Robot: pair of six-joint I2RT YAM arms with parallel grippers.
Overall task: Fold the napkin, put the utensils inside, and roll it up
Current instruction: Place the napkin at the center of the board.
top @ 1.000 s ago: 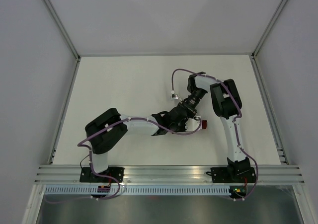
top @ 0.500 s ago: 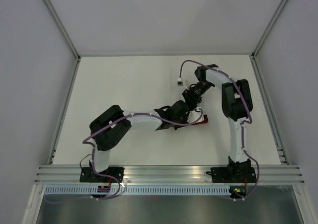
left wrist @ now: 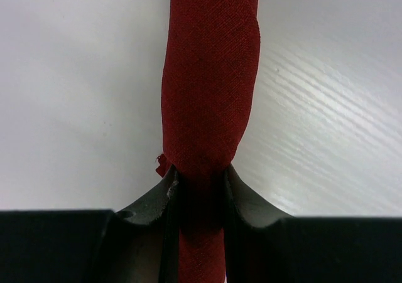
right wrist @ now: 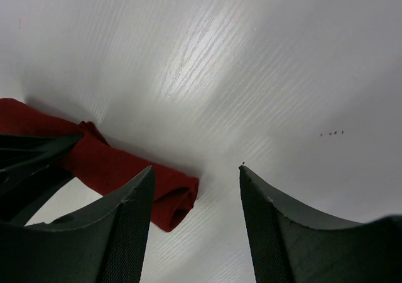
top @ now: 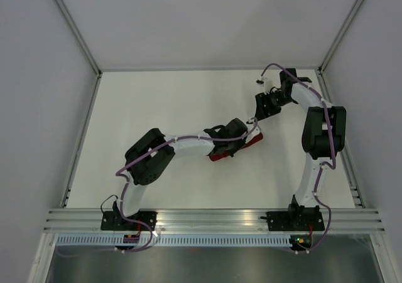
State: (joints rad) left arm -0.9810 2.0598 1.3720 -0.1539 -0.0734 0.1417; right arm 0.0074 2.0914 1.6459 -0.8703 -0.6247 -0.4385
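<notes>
The napkin (top: 252, 141) is a tight dark red roll lying on the white table right of the middle. In the left wrist view the napkin (left wrist: 210, 76) runs straight away from the camera, and my left gripper (left wrist: 199, 173) is shut on its near part. From above, the left gripper (top: 230, 149) covers the middle of the roll. My right gripper (top: 264, 105) hangs open at the back right, apart from the roll. Its wrist view shows the napkin (right wrist: 113, 164) with its open spiral end, beyond the open right gripper (right wrist: 196, 167). The utensils are hidden.
Grey walls and a raised table edge (top: 333, 117) close the table in at the back and sides. A metal rail (top: 213, 219) with both arm bases runs along the near edge. The right arm's purple cable with its white plug (top: 259, 81) loops near the back wall.
My right gripper has let go of the roll, opened, and swung off to the back right. The left arm has shifted right with the roll in its grip.
</notes>
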